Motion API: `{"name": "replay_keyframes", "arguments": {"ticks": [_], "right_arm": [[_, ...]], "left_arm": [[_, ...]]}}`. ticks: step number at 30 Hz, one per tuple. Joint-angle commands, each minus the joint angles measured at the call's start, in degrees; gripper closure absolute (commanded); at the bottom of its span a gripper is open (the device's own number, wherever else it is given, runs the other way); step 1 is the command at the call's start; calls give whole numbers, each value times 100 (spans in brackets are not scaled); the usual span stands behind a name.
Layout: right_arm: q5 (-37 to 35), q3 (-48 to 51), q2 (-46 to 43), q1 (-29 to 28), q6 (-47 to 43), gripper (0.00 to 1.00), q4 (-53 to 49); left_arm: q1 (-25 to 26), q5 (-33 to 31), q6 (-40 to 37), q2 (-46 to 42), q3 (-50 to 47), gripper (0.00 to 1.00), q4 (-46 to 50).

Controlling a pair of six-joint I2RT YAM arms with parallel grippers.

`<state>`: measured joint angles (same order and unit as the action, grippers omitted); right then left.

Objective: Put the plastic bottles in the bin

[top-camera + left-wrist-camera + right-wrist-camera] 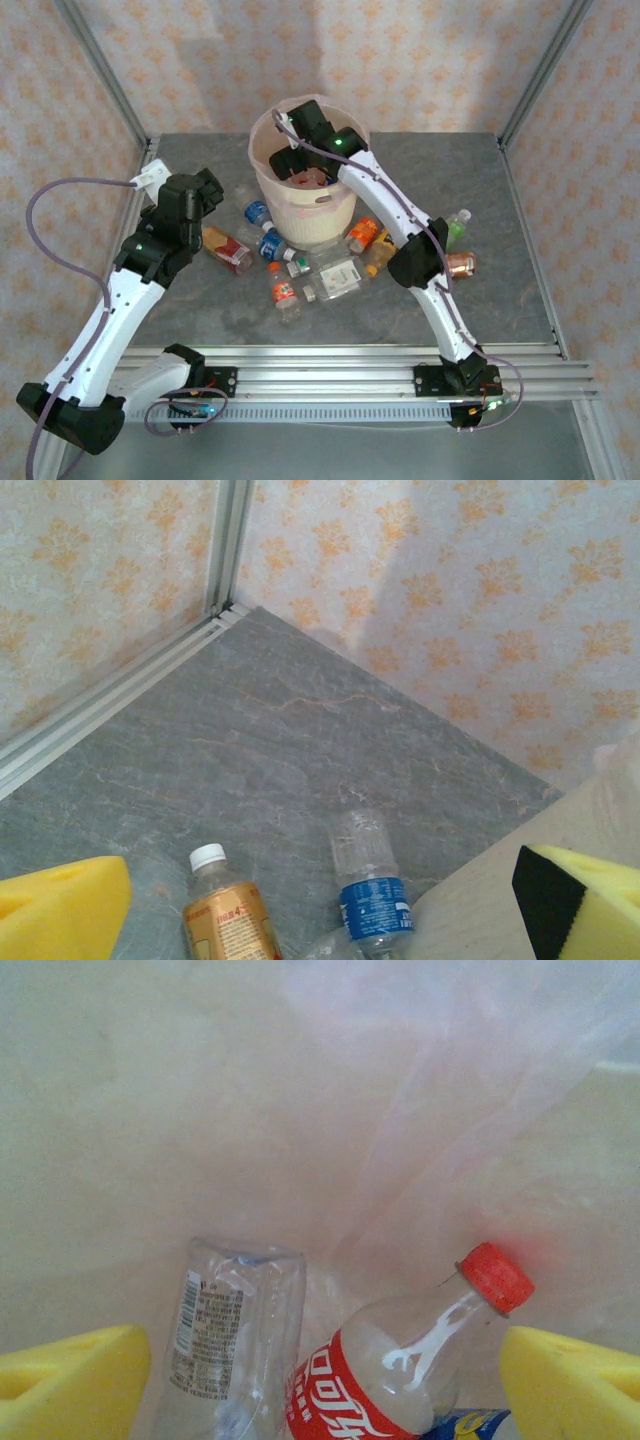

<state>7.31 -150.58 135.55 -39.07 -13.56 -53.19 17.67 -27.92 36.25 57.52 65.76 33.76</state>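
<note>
Nearest us, right tool (pixel 325 1365) spread wide above a red-capped bottle (pixel 400 1370) and a clear bottle (pixel 235 1340) already in the bin (pixel 300 218), left tool (pixel 320 900) open and empty, and we judge most plastic bottles (pixel 285 295) lie unbinned on the counter (pixel 500 300) around it.

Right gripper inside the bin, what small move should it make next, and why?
Probably lift straight up out of the bin: the right gripper is open, the red-labelled bottle lies on the liner beneath it, and more bottles wait on the table.
</note>
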Motion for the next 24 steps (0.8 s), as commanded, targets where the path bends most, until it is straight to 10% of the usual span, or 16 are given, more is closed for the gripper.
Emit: {"name": "replay_keyframes", "arguments": {"ticks": [1,24], "right_arm": [[-210,-281,-257,22,-76,7,-39],[-2221,214,-2411,187,654,1,-422]], "left_arm": [[-165,-134,191,47,-78,0,345],[-1878,2375,755,985,-897,0,-223]]}}
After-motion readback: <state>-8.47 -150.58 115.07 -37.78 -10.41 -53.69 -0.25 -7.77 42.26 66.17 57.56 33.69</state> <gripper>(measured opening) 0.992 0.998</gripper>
